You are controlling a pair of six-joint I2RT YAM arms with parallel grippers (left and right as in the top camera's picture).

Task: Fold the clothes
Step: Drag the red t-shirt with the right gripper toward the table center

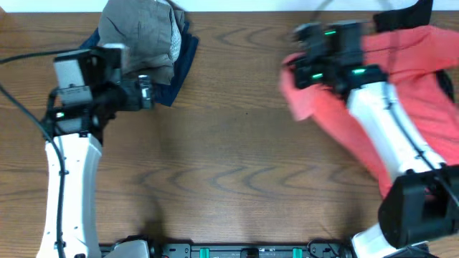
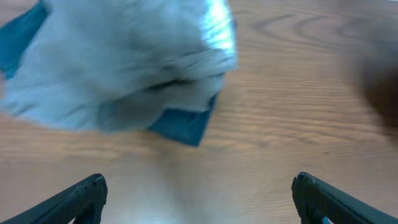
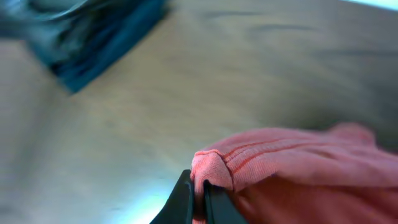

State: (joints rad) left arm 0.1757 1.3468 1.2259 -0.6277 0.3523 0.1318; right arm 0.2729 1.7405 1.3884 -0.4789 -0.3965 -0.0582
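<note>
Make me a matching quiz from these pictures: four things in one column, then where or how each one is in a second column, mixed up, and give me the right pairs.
Column one:
1. grey-khaki garment
2. navy garment
3. coral-red T-shirt
4. left gripper

Column two:
A. pinched at its edge by the right gripper
B. open, holding nothing
C. uppermost of two garments at the far left of the table
D. under another garment, corner sticking out

Pairs: 1-C, 2-D, 3-A, 4-B
</note>
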